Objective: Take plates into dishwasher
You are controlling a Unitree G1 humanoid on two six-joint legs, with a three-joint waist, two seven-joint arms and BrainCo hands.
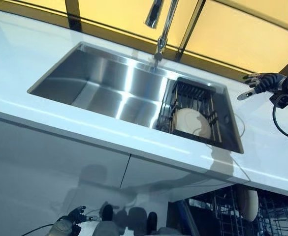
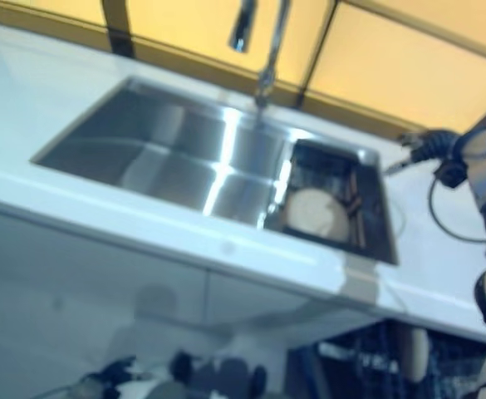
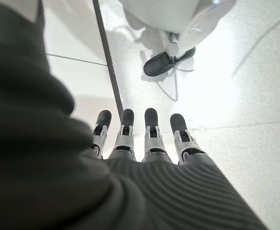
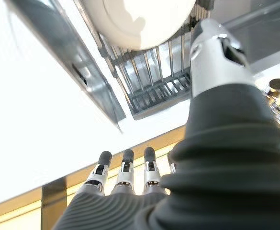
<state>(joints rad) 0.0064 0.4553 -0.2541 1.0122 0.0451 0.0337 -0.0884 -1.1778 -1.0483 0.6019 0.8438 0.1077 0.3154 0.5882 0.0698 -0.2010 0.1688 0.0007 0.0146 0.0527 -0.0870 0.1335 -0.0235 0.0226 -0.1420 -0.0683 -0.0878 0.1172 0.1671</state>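
Note:
A white plate (image 1: 193, 123) stands on edge in a dark wire rack (image 1: 190, 96) at the right end of the steel sink (image 1: 109, 81). My right hand (image 1: 259, 82) hovers over the white counter just right of the sink, open and holding nothing. In the right wrist view the plate (image 4: 135, 21) and the rack (image 4: 154, 76) lie beyond its straight fingers (image 4: 125, 165). Another white plate (image 1: 247, 204) stands in the dishwasher rack (image 1: 276, 216) under the counter at the lower right. My left hand (image 1: 75, 215) hangs low near the floor, open and empty, its fingers (image 3: 149, 127) straight.
A tall tap (image 1: 159, 29) rises behind the sink. The white counter (image 1: 25, 54) runs along the left and front, with white cabinet fronts (image 1: 60, 157) below. A yellow wall panel (image 1: 232, 34) with dark frames stands at the back.

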